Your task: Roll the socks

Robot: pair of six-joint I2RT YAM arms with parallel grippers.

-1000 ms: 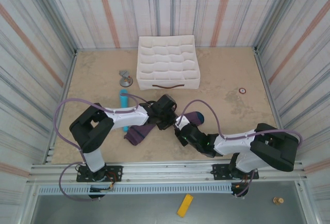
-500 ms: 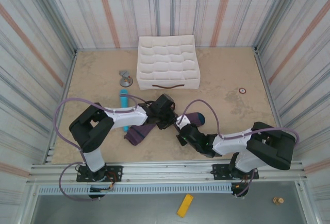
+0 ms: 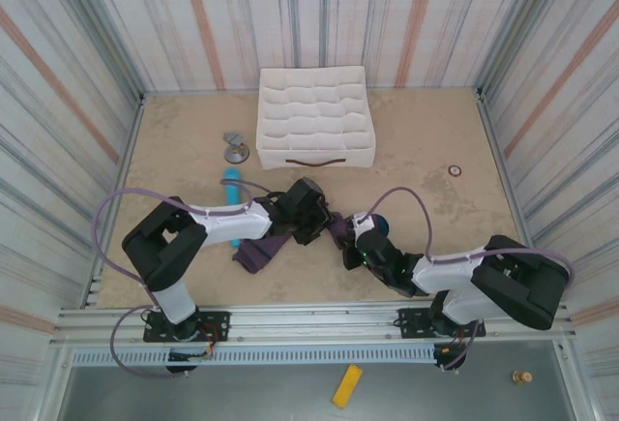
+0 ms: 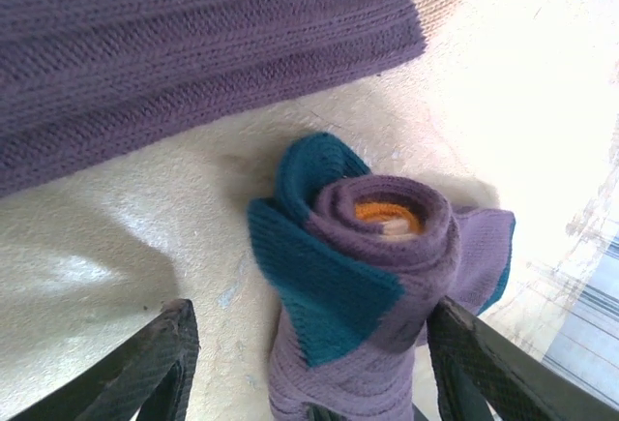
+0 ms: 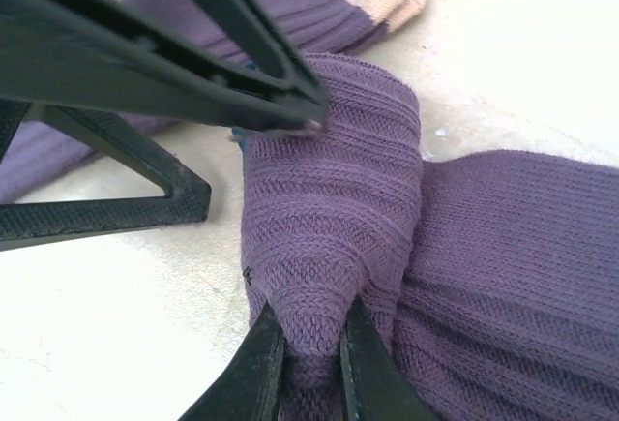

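The rolled sock (image 4: pixel 372 247) lies at the lower centre of the left wrist view. Its purple knit is wrapped round an orange core, and the flat sock (image 4: pixel 193 44) is stretched across the top of that frame. The left gripper (image 4: pixel 319 373) is spread, with one finger on either side of the roll and neither pressed against it. The right gripper (image 5: pixel 308 334) is pinched on a fold of purple knit at the bottom centre of its own view.

Since the roll is held by that single pinch, it is likely to spring loose. The teal flap could peel back, or the bundle could be dragged out of shape if the fold is pulled.

Compared with a second ago, the left jaws have been opened. In the top view the right gripper (image 3: pixel 360 237) has stayed close to the teal toe and closed.
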